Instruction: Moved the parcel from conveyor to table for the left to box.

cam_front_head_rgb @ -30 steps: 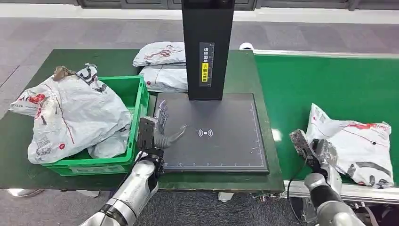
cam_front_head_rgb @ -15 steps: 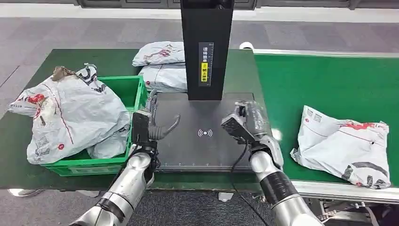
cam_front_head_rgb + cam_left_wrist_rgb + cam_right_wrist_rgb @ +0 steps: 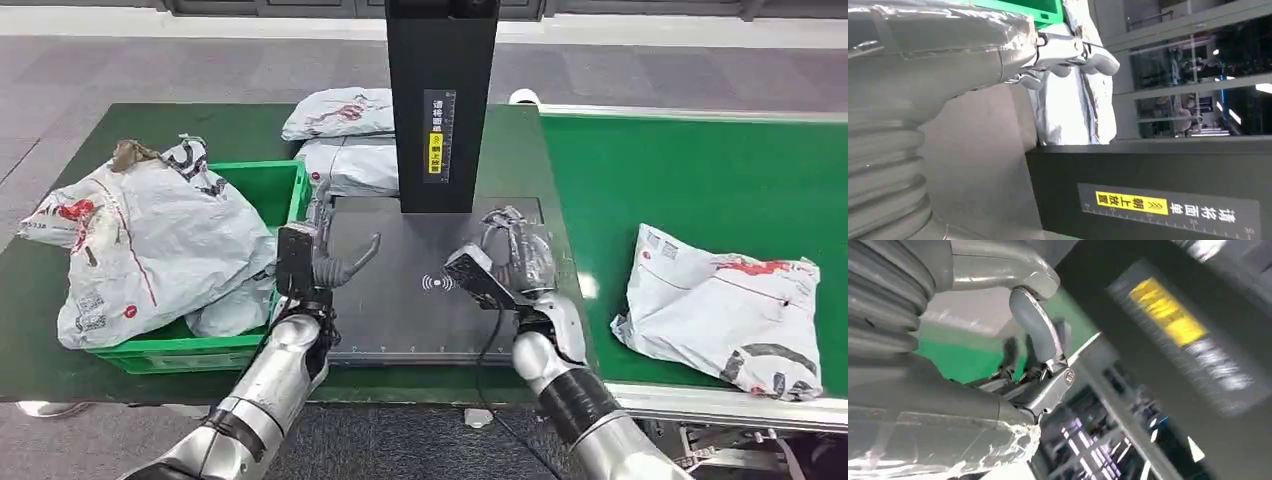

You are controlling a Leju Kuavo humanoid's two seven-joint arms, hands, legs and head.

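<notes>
– Where's the parcel (image 3: 722,308)?

– I see it lying flat on the green conveyor belt (image 3: 690,180), well to the right of both hands, touched by neither.

– And the hands?

– My right hand (image 3: 512,256) hovers over the dark scanner pad (image 3: 400,315), empty, fingers loosely apart. My left hand (image 3: 322,250) sits at the pad's left edge beside the green crate (image 3: 250,340), fingers spread, holding nothing.

– The crate?

– Stuffed with grey mailer bags (image 3: 150,245).
</notes>
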